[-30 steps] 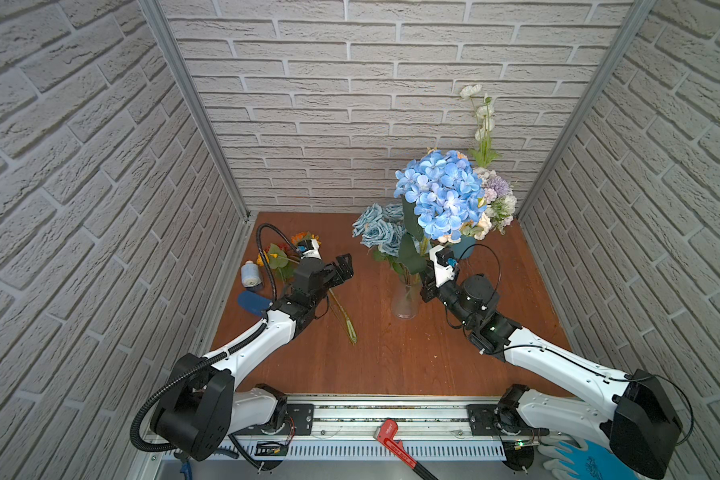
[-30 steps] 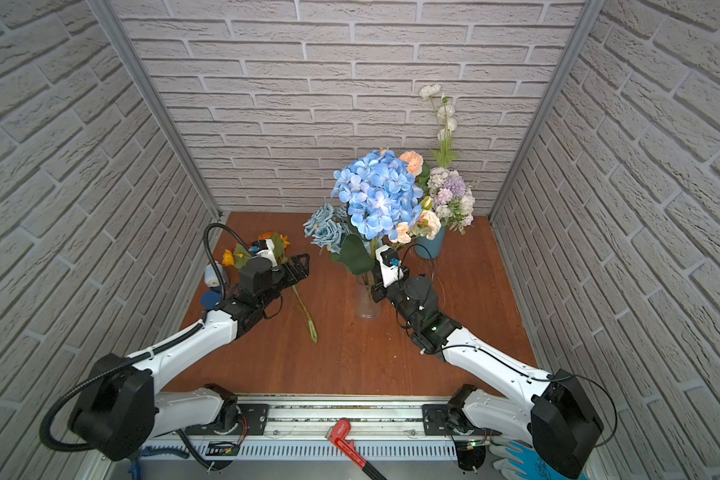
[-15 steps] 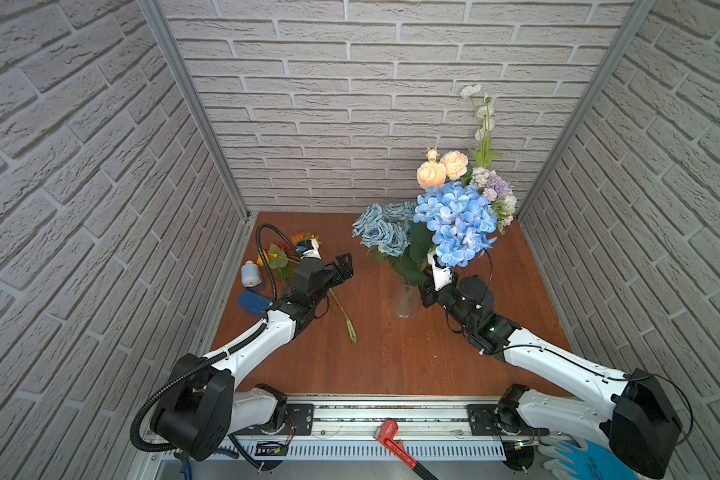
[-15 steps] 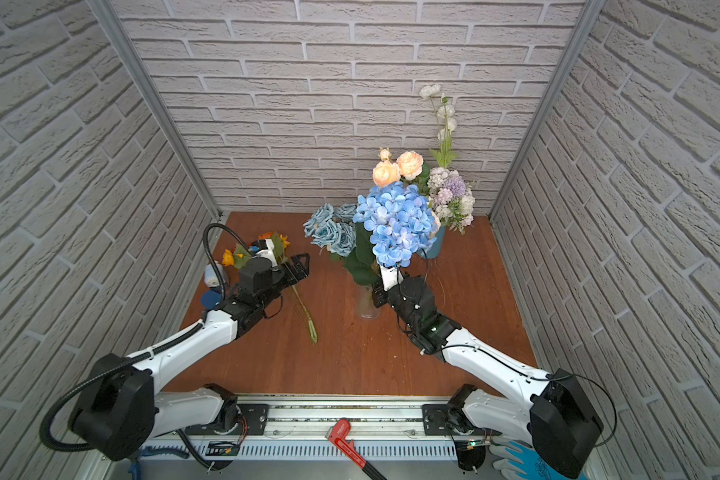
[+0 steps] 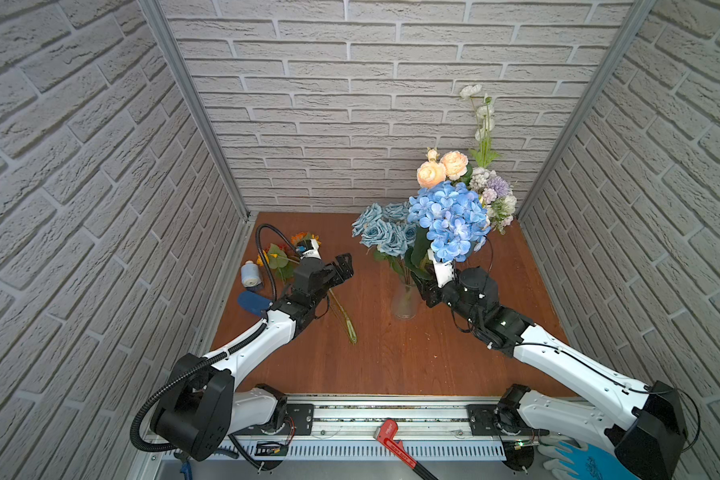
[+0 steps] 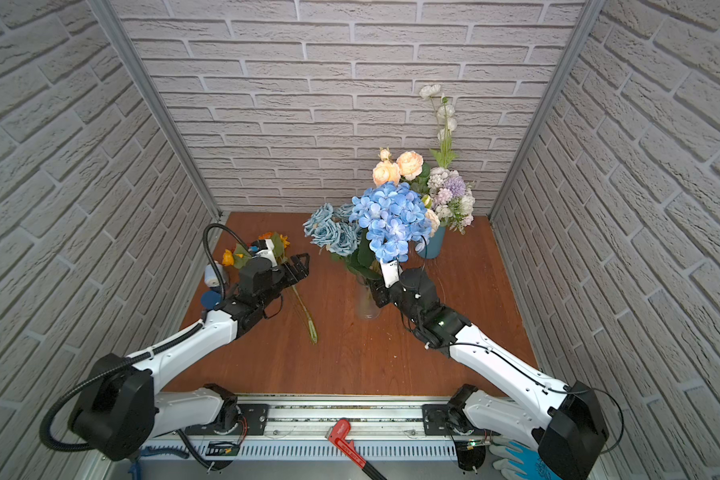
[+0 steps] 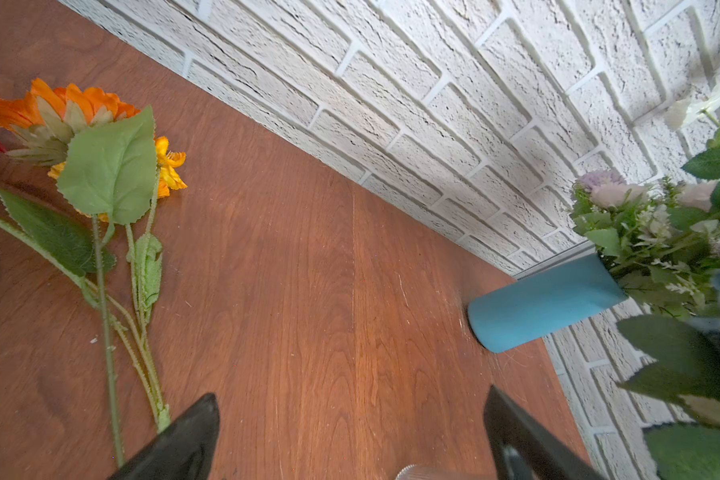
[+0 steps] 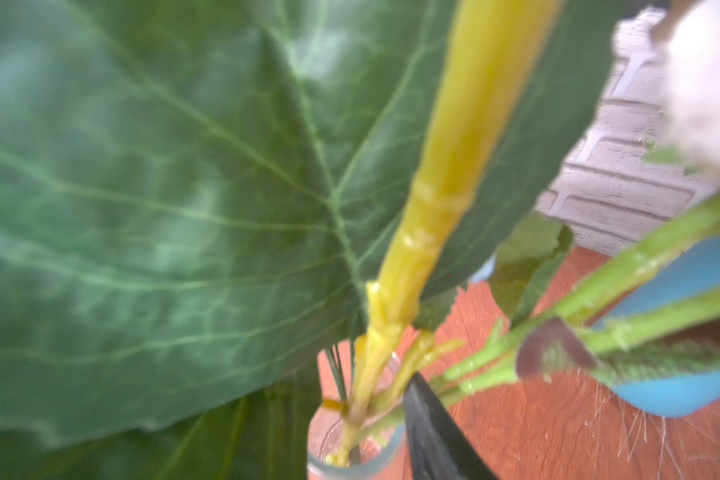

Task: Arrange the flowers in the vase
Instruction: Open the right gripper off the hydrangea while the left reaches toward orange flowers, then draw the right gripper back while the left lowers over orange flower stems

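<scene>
A blurred green leaf fills most of our right wrist view; we see just one dark finger of the right gripper, its spread unreadable. Leaves hide the mouth of the clear vase in both top views, whose lower edge crops a blue glove.

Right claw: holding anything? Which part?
Cannot tell: the right claw sits by the hydrangea stem at the glass vase mouth; a leaf hides one finger.

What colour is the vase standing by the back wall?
Plain teal-blue. The back vase shows best in the left wrist view.
</scene>
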Robot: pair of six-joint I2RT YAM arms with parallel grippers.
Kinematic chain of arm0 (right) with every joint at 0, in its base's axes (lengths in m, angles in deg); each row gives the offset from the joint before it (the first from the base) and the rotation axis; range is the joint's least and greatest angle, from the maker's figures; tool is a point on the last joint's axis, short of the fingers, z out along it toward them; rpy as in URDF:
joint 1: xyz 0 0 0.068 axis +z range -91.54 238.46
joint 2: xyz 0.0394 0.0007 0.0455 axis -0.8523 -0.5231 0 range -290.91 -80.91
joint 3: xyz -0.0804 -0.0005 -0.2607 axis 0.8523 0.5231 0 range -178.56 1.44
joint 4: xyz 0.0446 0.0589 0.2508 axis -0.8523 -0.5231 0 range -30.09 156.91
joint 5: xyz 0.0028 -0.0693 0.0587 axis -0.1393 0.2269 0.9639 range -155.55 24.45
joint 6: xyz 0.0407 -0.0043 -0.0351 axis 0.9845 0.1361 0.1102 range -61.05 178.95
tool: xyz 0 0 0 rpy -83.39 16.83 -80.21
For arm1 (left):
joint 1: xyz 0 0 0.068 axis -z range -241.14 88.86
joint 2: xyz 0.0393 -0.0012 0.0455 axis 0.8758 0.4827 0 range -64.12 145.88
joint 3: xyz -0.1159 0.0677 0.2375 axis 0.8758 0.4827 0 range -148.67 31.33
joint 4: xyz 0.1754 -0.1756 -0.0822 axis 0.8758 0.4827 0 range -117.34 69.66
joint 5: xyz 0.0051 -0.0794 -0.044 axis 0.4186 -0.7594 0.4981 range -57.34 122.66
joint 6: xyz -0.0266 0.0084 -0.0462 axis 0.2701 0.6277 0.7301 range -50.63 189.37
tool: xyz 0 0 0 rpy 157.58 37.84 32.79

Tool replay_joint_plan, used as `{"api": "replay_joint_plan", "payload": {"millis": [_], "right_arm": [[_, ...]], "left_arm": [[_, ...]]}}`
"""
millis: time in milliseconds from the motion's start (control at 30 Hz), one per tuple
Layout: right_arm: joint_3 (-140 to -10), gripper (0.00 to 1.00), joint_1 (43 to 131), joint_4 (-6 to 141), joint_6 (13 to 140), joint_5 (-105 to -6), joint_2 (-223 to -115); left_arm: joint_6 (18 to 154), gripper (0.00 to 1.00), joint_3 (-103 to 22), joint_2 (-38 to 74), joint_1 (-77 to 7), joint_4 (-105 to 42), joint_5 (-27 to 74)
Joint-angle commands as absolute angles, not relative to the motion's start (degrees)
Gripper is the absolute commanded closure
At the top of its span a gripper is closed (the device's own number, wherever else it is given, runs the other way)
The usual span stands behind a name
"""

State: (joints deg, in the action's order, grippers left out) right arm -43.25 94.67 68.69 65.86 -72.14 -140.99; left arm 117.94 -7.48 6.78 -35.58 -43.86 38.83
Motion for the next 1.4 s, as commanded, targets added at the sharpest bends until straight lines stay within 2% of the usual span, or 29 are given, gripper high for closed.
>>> {"api": "replay_joint_plan", "payload": {"millis": [0, 233, 500, 767, 967, 1133, 1367], "right_arm": [[-45.8, 0.46, 94.5, 61.4, 67.5, -71.5, -138.9], [-49.2, 0.35, 94.5, 49.2, 68.5, -68.9, -135.5], [-50.4, 0.34, 94.8, 42.2, 68.9, -59.3, -134.0], [-49.0, 0.34, 98.4, 45.8, 68.7, -58.7, -134.1], [-50.7, 0.34, 101.6, 49.8, 67.9, -58.6, -138.4], [-52.4, 0.34, 103.1, 54.2, 67.5, -58.2, -143.8], [-53.7, 0.35, 104.0, 58.6, 67.6, -57.6, -148.6]], "left_arm": [[117.4, 0.02, -8.3, 6.0, -36.3, -45.1, 39.8], [116.2, 0.02, -9.0, 4.4, -38.9, -41.8, 41.4], [115.5, 0.02, -8.1, 2.0, -46.1, -38.5, 41.7], [114.9, 0.02, -6.2, 0.8, -50.5, -33.6, 42.1], [115.8, 0.02, -4.5, 0.8, -52.3, -30.3, 42.6], [116.2, 0.03, -4.1, 1.1, -52.6, -25.3, 48.5], [113.8, 0.13, -2.5, 4.5, -55.5, -25.4, 53.1]]}}
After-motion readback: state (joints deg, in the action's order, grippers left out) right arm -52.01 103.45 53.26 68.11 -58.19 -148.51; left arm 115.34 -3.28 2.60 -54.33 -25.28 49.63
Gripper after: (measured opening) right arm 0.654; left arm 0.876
